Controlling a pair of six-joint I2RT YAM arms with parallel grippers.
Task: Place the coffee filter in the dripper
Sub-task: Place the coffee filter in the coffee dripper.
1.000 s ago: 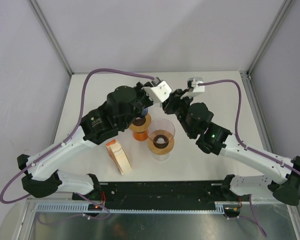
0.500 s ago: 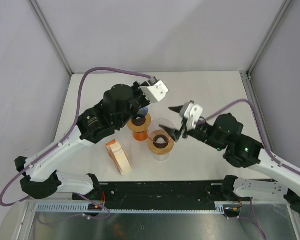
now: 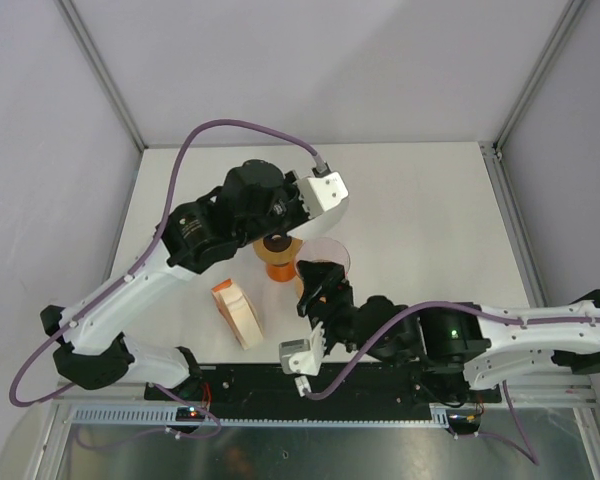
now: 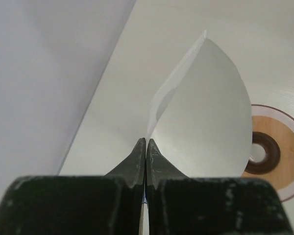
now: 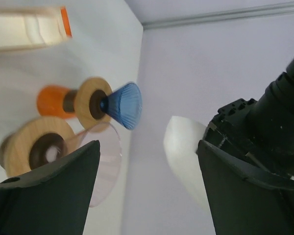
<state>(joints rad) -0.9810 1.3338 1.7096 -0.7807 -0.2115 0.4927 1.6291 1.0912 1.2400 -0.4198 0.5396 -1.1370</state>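
Left arm (image 3: 170,265) is over mid-table. Right gripper (image 5: 147,161) sits low at the near edge, jaws wide apart and empty, facing the far side. Clear dripper (image 3: 325,262) with a wooden collar is just right of the blue dripper (image 5: 122,105). Coffee filter (image 4: 206,117) is held above them, its long axis running away from the left gripper (image 4: 146,147), whose fingers pinch its edge fully together. The clear dripper lies near-right of the filter. Judgement: shift that way, then lower.

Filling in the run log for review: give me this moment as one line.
left gripper: shut on coffee filter | right gripper: open, empty | coffee filter: aloft, not in blue dripper or clear dripper
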